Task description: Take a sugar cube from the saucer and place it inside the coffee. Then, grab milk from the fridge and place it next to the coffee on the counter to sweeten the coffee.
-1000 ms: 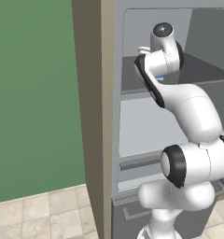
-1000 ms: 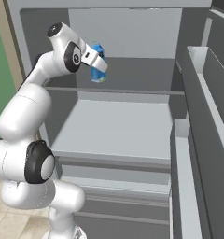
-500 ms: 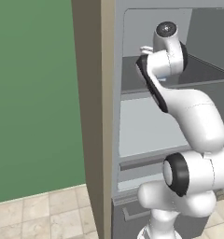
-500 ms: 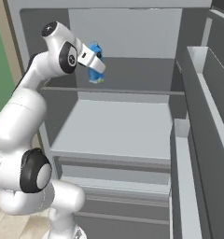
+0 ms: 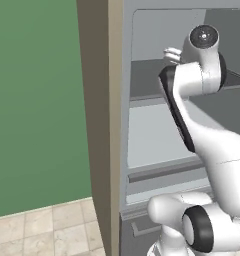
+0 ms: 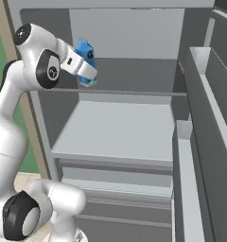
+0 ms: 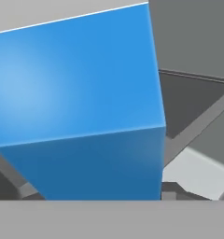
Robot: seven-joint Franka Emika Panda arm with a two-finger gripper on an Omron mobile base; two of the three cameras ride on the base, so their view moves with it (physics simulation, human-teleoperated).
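The milk [image 6: 85,53] is a small blue carton, tilted and held just above the upper shelf at the left side of the open fridge [image 6: 120,127]. My gripper [image 6: 85,69] is shut on the milk, one white finger lying across its front. In the hand view the carton's blue faces [image 7: 81,93] loom very close, with grey fridge shelving behind. From the left base view my arm reaches into the fridge [image 5: 147,125] at upper-shelf height. The sugar cube, saucer, coffee and counter are out of view.
The fridge door's shelves [image 6: 205,99] stand open at the right. A pale lower shelf and a drawer [image 6: 120,189] lie below the carton. A beige panel [image 5: 99,125] flanks the fridge on the left, with a green wall [image 5: 37,100] beyond it.
The gripper has carried the milk a little outward along the upper shelf, toward the fridge's front. The arm's upper joints have swung with it.
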